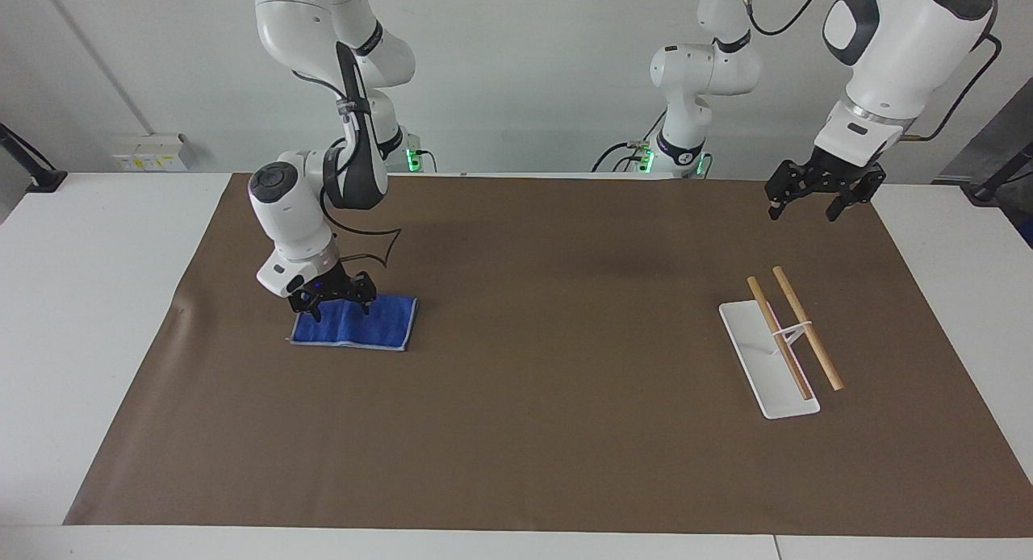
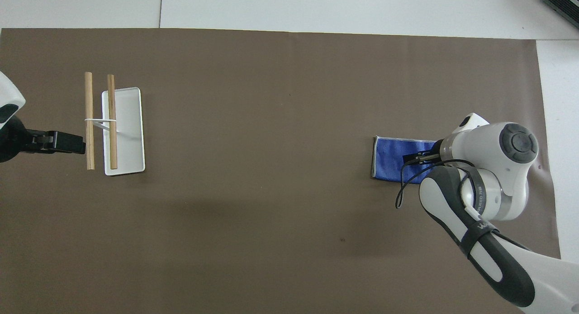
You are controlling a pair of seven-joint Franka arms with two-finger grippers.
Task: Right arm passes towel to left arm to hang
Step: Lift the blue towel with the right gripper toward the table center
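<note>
The towel (image 1: 355, 323) lies flat on the brown mat (image 1: 524, 431) toward the right arm's end of the table; the right gripper (image 1: 332, 300) is down on the towel's middle, jaws spread wide, fingertips at the cloth; the left gripper (image 1: 815, 197) waits in the air with jaws apart, over the mat's edge near the wooden-bar rack (image 1: 787, 338) on its white base.

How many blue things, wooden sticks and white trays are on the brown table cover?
Blue towel: 1
Wooden sticks: 2
White tray: 1
Total: 4
</note>
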